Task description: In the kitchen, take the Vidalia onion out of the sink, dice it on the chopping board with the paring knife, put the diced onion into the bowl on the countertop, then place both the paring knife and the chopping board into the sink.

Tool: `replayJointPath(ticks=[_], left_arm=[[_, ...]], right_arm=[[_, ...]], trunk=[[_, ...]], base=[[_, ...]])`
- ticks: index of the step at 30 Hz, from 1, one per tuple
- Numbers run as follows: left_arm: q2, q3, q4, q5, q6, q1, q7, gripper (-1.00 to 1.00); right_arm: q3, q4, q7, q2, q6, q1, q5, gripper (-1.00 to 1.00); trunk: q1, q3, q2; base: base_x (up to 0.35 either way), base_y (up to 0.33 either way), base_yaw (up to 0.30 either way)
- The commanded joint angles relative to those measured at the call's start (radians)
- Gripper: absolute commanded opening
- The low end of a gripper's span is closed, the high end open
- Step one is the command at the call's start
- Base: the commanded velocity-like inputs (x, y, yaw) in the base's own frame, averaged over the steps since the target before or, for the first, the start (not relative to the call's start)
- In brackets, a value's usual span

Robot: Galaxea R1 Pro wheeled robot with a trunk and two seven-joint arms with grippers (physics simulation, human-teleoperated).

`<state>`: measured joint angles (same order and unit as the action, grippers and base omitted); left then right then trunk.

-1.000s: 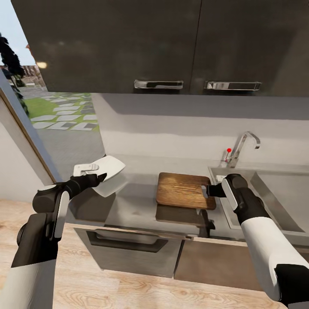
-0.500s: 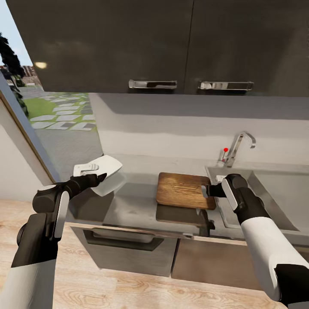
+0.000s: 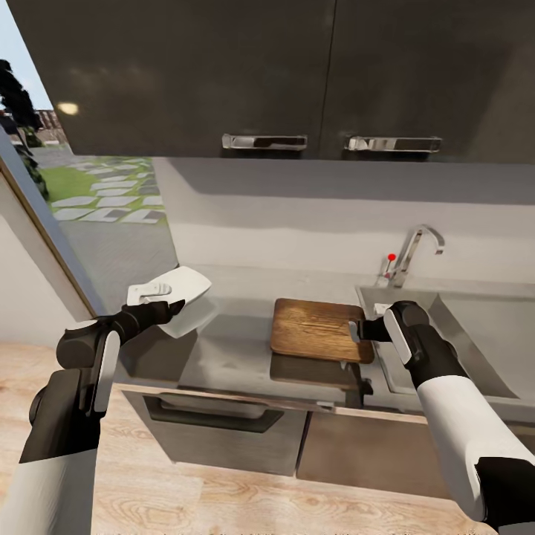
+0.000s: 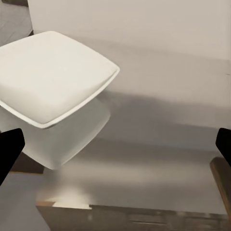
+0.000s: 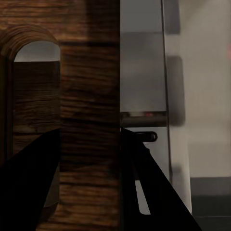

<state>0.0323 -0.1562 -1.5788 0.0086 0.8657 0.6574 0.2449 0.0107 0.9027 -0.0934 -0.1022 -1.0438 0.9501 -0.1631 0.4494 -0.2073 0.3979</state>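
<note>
My right gripper (image 3: 359, 329) is shut on the chopping board (image 3: 316, 327), a dark brown wooden board. It pinches the strip beside the handle hole (image 5: 33, 57). The chopping board (image 5: 89, 72) hangs level just above the grey countertop (image 3: 230, 349), its shadow beneath it, right next to the sink (image 3: 475, 334). The white bowl (image 3: 189, 286) stands on the countertop at the left. My left gripper (image 3: 160, 299) is open at its near rim. In the left wrist view the bowl (image 4: 53, 77) lies ahead of the spread fingers, and the left gripper (image 4: 115, 144) holds nothing. The onion and paring knife are out of view.
A chrome tap (image 3: 416, 249) with a red knob (image 3: 391, 258) stands behind the sink. Dark wall cabinets (image 3: 297, 74) hang overhead, with dark drawers below the counter. A glass wall (image 3: 44, 215) closes the left end of the countertop.
The whole view has shifted slightly, so the counter and sink sit a little further left. The held board has come a touch nearer the sink. Both grippers keep their states.
</note>
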Motion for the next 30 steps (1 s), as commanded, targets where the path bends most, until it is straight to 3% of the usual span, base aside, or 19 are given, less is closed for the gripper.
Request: replayJointPath(ticks=[1,30], left_arm=[[0.0,-0.001,-0.001,0.001,0.006,0.001,0.004,1.0],[0.0,-0.002,-0.001,0.001,0.006,0.001,0.004,1.0]], right_arm=[[0.0,0.001,-0.009,0.0,-0.003,0.001,-0.012,-1.0],[0.0,0.001,-0.009,0.0,-0.003,0.001,-0.012,-1.0]], trunk=[[0.001,-0.003,0.002],[0.001,-0.034,0.002]], base=[[0.0,0.0,0.0],[0.0,0.0,0.0]])
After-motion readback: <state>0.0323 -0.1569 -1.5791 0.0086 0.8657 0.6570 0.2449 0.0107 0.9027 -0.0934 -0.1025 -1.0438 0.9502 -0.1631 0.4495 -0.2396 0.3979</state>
